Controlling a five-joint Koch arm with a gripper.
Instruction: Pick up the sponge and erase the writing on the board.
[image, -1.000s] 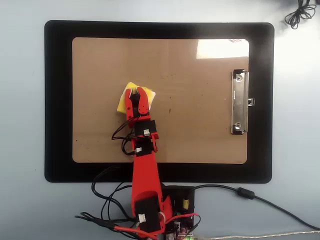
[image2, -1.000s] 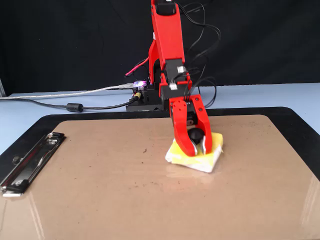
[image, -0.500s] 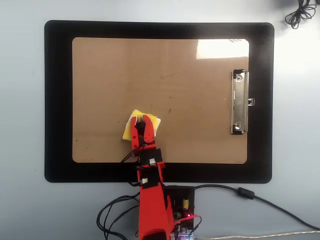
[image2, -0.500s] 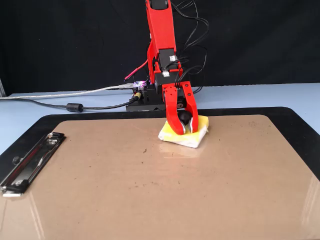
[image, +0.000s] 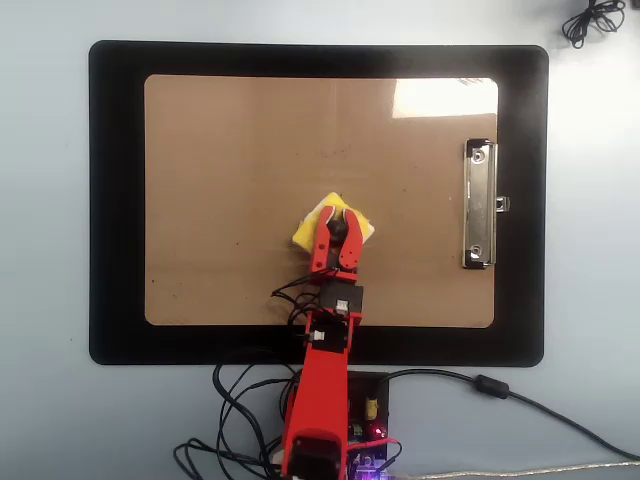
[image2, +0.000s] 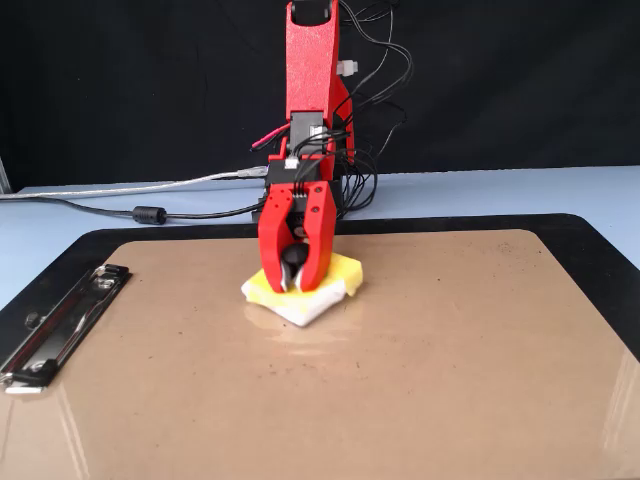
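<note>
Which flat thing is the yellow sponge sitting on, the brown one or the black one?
The brown one: the sponge rests on the tan clipboard with the silver clip. The black mat only frames it underneath.

No readable text, label or number anywhere.

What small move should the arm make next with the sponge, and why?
Probably keep wiping across the board. The gripper is shut on the black knob of the sponge, which lies flat on the board. No writing shows on the board in either view, only faint specks, which are still left to wipe.
</note>
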